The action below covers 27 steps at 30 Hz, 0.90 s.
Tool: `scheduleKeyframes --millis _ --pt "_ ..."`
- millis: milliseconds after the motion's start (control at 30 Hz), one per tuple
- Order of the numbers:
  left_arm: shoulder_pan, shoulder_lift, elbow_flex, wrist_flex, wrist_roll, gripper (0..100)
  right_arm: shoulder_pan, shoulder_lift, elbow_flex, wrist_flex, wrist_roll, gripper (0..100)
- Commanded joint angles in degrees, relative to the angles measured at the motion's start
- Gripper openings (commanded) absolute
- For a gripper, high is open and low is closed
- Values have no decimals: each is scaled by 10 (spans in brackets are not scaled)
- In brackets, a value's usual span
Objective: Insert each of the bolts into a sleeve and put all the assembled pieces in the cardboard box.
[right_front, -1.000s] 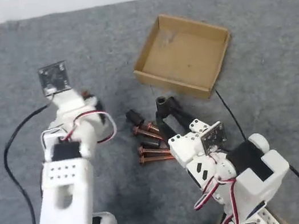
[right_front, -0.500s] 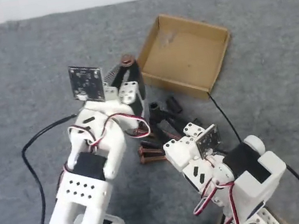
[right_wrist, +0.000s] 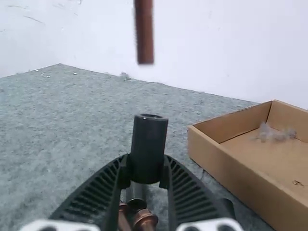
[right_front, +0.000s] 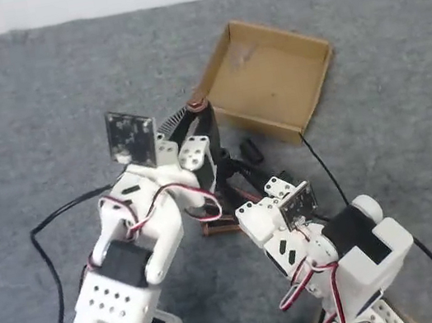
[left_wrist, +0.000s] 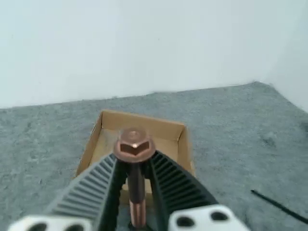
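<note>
My left gripper (left_wrist: 135, 166) is shut on a copper bolt (left_wrist: 135, 159), held upright with its hex head on top; from above the bolt head (right_front: 198, 103) sits just beside the cardboard box (right_front: 264, 79). My right gripper (right_wrist: 144, 171) is shut on a black sleeve (right_wrist: 148, 144), held upright with its open bore on top. The bolt's shank (right_wrist: 144, 31) hangs above the sleeve, a gap between them. From above the sleeve (right_front: 224, 157) lies right under the left arm's jaws. More copper bolts (right_wrist: 137, 216) lie on the carpet below.
Another black sleeve (right_front: 249, 150) lies on the grey carpet near the box's front wall. A copper bolt (right_front: 221, 227) rests between the two arms. A black cable (right_front: 325, 161) runs from the box toward the right arm's base.
The left arm has swung from the left side toward the box, carrying the bolt over the sleeve. The right gripper shifted slightly left with the sleeve.
</note>
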Motion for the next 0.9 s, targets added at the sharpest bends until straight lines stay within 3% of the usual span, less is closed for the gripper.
scheduleKeyframes --millis 0,233,533,867 --pt "18 -48 -1 -3 0 11 -4 1 3 -15 10 7" --pt "17 -47 57 -75 1 11 -4 1 3 -15 11 7" --pt "16 50 16 -75 43 11 -1 2 3 -43 11 7" --pt "16 58 15 -51 43 11 0 2 3 -46 11 7"
